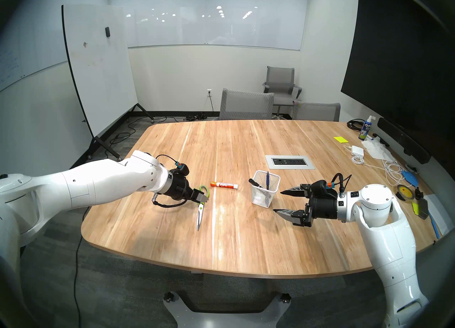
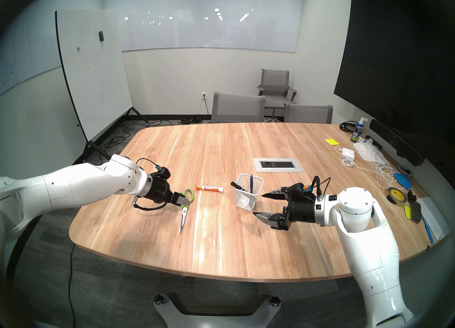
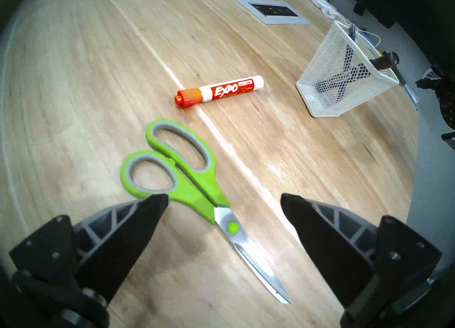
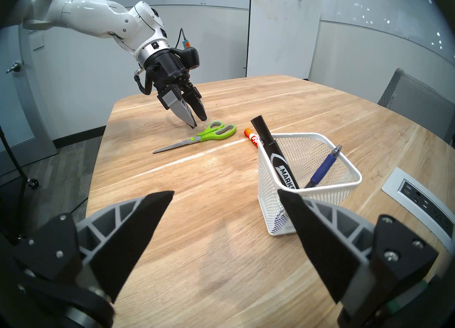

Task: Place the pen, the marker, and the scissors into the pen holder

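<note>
Wooden counter [image 1: 246,234], wide, glossy in streaks. On it, right of centre, white mesh holder [image 1: 265,189], already carrying black marker [image 4: 278,157] and blue pen [image 4: 322,170], both leaning on the rim. Likely light, easy to tip if nudged. Just beyond its right side, right gripper [image 1: 277,202], spread wide, empty. Left gripper [image 3: 224,202] low over the scissors [image 3: 194,184], fingers apart, straddling the handle neck, not yet clamped. Scissors flat on counter, blades shut, well left of holder. Probably stiff, moderately light; steel blades slick, so best taken at the green neck by the pivot. Orange marker [image 3: 219,91] lying between scissors and holder.
</note>
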Action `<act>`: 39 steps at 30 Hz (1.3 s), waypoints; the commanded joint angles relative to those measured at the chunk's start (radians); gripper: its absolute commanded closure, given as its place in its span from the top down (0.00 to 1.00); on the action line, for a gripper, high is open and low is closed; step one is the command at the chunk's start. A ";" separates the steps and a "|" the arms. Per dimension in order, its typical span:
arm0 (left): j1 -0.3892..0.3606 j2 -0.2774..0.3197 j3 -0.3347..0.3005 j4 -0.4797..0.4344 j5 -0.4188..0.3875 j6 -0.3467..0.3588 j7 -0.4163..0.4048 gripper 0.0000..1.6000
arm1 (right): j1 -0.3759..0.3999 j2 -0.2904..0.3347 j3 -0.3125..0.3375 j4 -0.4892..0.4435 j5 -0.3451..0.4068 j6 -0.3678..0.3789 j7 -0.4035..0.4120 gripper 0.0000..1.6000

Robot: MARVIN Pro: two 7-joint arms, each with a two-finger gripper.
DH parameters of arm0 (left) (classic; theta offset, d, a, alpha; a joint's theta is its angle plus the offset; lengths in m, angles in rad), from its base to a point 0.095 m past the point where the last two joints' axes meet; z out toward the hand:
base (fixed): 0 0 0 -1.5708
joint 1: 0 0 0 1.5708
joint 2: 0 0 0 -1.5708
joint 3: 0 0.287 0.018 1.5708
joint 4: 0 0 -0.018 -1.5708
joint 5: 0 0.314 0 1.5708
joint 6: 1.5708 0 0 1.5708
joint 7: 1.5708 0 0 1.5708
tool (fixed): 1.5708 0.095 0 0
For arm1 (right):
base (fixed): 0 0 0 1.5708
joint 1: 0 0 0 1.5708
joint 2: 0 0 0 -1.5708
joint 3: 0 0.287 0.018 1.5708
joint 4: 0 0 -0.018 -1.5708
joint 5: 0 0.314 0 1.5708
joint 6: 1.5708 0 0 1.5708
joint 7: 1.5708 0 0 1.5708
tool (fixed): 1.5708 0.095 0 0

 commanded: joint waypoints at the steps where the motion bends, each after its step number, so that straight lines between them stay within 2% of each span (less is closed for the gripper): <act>1: -0.014 -0.021 -0.011 0.037 0.006 -0.017 -0.022 1.00 | 0.010 -0.001 0.003 -0.016 0.004 0.002 0.000 1.00; 15: -0.025 -0.048 -0.007 0.098 0.011 -0.009 -0.042 1.00 | 0.010 -0.001 0.003 -0.015 0.003 0.002 0.001 1.00; 26: -0.050 -0.073 -0.006 0.115 0.028 0.039 -0.033 1.00 | 0.010 -0.002 0.003 -0.015 0.003 0.002 0.001 1.00; 39: -0.082 -0.068 -0.015 0.104 0.041 0.106 -0.010 1.00 | 0.010 -0.002 0.003 -0.015 0.003 0.002 0.002 1.00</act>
